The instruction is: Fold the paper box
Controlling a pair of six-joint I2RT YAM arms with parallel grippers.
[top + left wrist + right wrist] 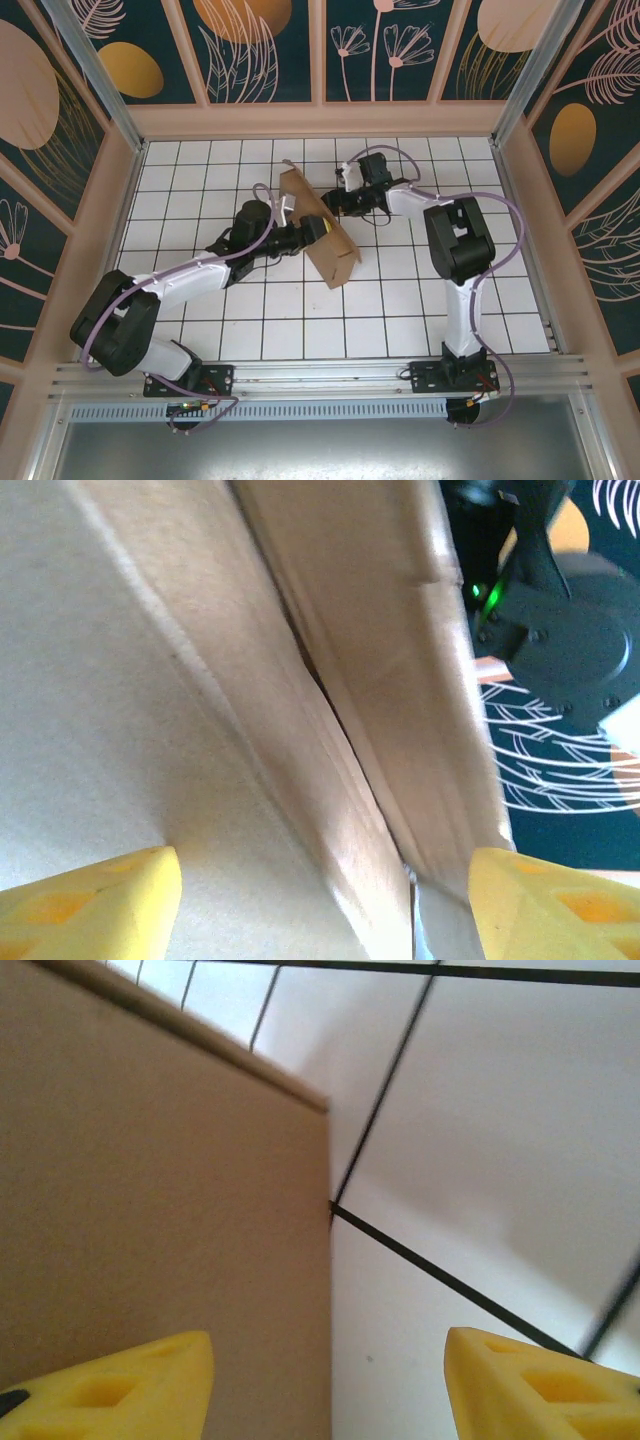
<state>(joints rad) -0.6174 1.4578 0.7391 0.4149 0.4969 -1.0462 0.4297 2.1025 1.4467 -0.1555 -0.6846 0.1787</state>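
The paper box point(330, 250) is a brown cardboard piece standing tilted on the white tiled table point(250, 320), near its middle. My left gripper point(312, 230) reaches it from the left, my right gripper point(338, 203) from the right, near its upper part. In the left wrist view the box's creased panels point(150, 680) lie close in front of the left gripper point(325, 900), whose yellow fingertips point(90, 895) stand wide apart, open. In the right wrist view a flat box panel point(150, 1180) ends in a straight edge between the fingers of the open right gripper point(330, 1380), over the tiles.
Patterned walls point(260, 50) with pale wooden frames close in the table on three sides. The right arm's black wrist point(560, 630) shows just beyond the cardboard in the left wrist view. Bare white tiles point(480, 1160) lie to the right of the box panel.
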